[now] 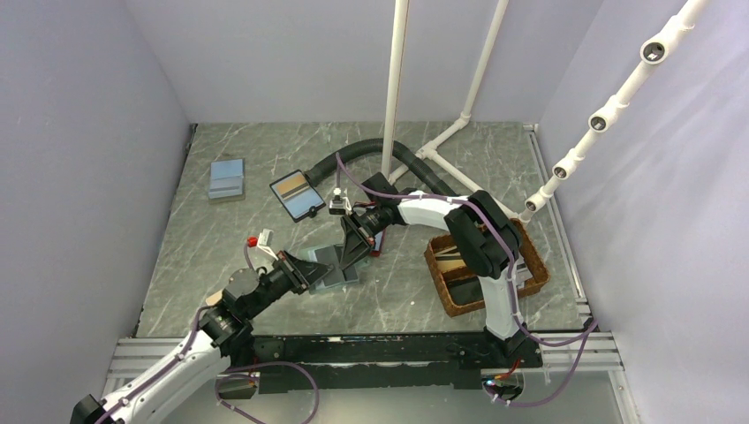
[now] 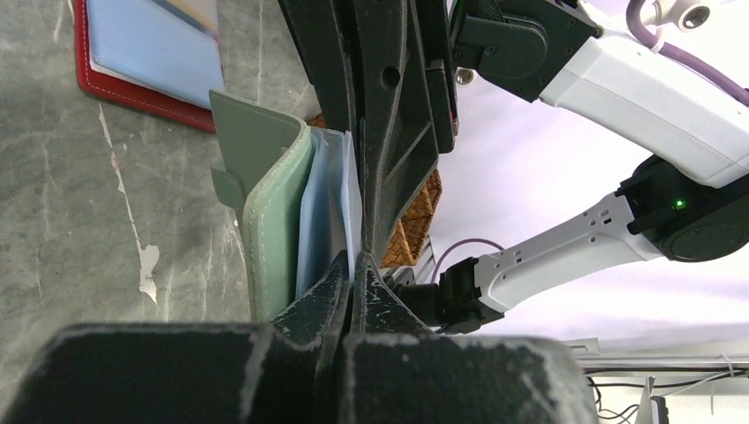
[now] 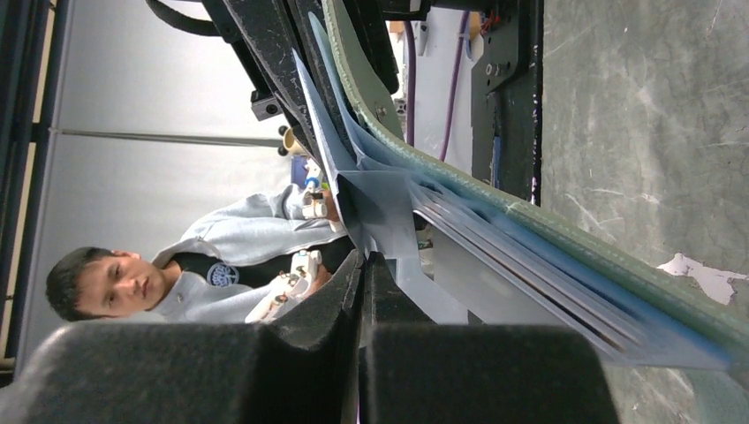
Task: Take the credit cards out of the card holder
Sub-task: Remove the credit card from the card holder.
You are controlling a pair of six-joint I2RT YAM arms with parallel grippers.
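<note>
The holder point(image 1: 329, 268) sits mid-table point(image 1: 203, 265) between both arms, green cover opened, pale blue leaves point(image 2: 327, 203) fanned. The left fingers point(image 2: 318, 296) are pinched tight on one leaf, the right fingers point(image 3: 336, 287) on another from the opposite side. Whether either leaf is a card, I cannot tell. A red-edged holder point(image 2: 150, 62) lies near.

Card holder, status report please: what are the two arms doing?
Left gripper, right gripper: jaws shut on pale-blue inner leaves of card holder. Holder open between them. Red-edged holder nearby, not blocking.
</note>
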